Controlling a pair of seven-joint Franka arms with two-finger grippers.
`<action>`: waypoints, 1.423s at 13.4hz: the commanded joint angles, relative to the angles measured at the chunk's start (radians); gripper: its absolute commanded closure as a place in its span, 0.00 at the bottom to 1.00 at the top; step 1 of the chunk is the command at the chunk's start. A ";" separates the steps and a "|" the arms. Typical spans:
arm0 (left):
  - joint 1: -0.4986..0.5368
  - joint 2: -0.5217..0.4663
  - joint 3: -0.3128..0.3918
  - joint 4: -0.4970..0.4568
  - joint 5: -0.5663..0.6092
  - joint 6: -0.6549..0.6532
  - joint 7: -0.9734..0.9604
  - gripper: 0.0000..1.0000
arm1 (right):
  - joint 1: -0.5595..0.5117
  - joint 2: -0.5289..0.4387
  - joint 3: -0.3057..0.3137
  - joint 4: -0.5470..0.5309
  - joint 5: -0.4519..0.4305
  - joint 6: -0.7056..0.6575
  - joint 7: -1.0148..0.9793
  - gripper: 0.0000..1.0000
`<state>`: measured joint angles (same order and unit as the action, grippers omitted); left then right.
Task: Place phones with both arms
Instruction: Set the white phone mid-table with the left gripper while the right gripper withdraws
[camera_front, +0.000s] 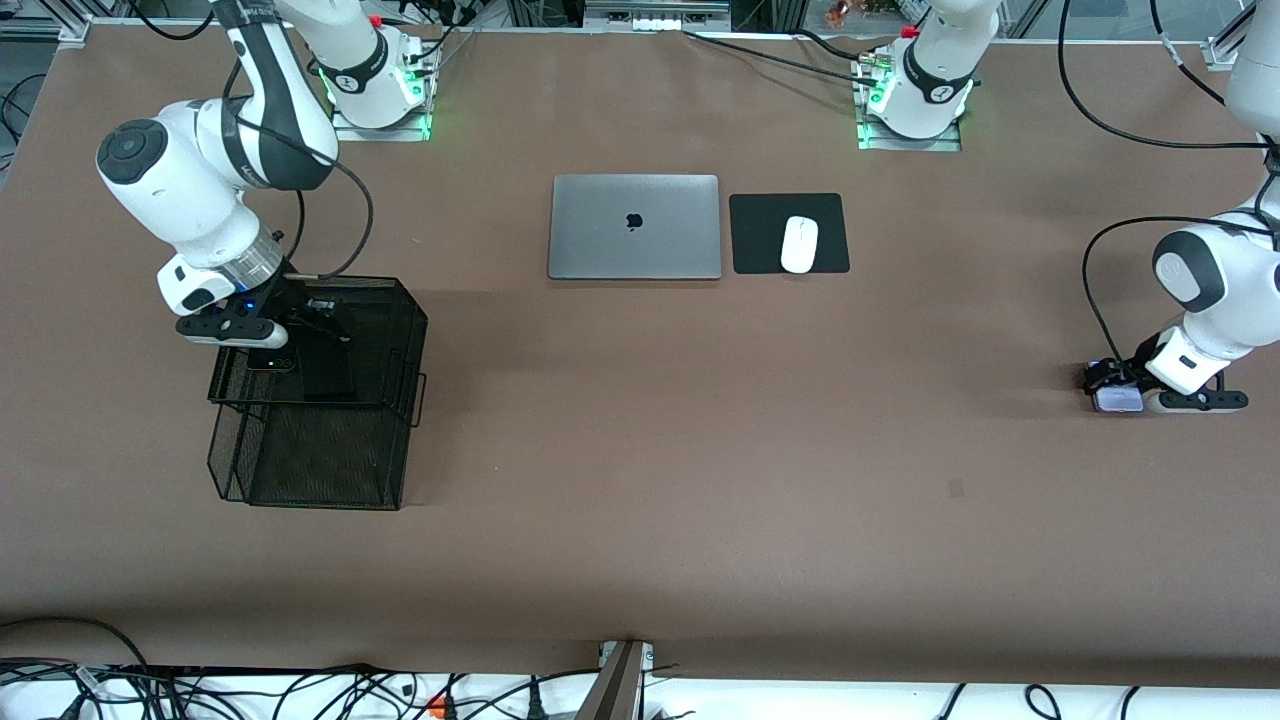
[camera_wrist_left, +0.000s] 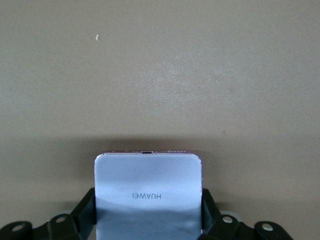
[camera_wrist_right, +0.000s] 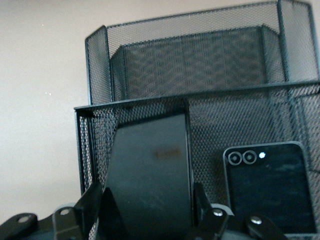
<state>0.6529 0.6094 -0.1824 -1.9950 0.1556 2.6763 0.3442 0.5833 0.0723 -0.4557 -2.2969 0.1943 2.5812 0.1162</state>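
My right gripper (camera_front: 318, 318) is over the black mesh basket (camera_front: 400, 310) and is shut on the long slim black slab (camera_wrist_right: 150, 170). The slab hangs tilted into the basket's upper tier, with my fingers (camera_wrist_right: 92, 206) on its long edges. The small squarish black phone (camera_wrist_right: 267, 187) lies flat in that tier beside the slab, and it also shows in the front view (camera_front: 272, 363). My left gripper (camera_front: 1112, 384) is low at the table near the left arm's end, shut on the lilac-white phone (camera_front: 1118, 399). In the left wrist view this phone (camera_wrist_left: 148, 180) sits between the fingers (camera_wrist_left: 86, 206), right at the table surface.
The mesh basket has a lower tier (camera_front: 320, 470) nearer the front camera. A closed grey laptop (camera_front: 634, 227) and a white mouse (camera_front: 799, 244) on a black pad (camera_front: 760, 235) lie mid-table toward the arm bases. Brown table (camera_front: 700, 450) lies between them.
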 joint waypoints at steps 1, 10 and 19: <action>-0.002 -0.014 -0.009 -0.001 -0.007 -0.009 -0.016 1.00 | 0.007 0.050 -0.003 0.005 0.043 0.042 -0.012 0.80; -0.139 -0.108 -0.160 0.102 -0.005 -0.341 -0.341 1.00 | 0.010 0.060 0.002 0.042 0.043 0.028 -0.012 0.00; -0.609 -0.097 -0.154 0.194 -0.005 -0.470 -0.747 1.00 | -0.085 0.080 -0.017 0.543 -0.065 -0.734 -0.035 0.00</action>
<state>0.1472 0.4938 -0.3561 -1.8656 0.1556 2.2597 -0.3101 0.5394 0.1336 -0.4766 -1.8501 0.1800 1.9691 0.1044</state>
